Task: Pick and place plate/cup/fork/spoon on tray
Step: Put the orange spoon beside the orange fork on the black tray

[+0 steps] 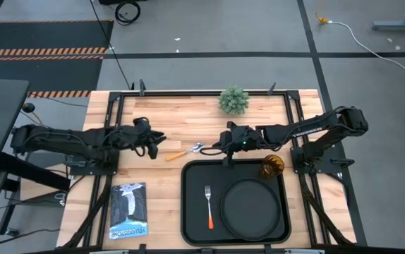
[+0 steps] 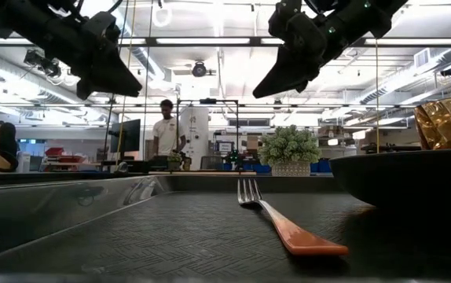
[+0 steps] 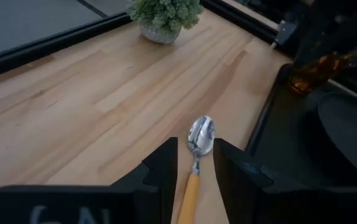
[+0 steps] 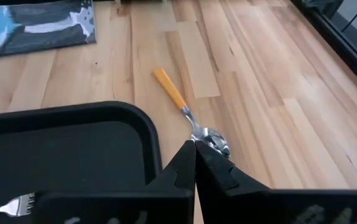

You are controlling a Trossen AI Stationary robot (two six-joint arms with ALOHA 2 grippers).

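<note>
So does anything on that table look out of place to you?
Only the spoon: it lies at a slant on the bare wood beside the tray, while the fork, plate and cup sit on the tray. Nothing looks spilled or broken.

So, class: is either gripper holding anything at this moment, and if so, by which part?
Nothing is held. The spoon lies on the table; the left gripper hangs open over its handle, the right gripper is shut and empty.
</note>
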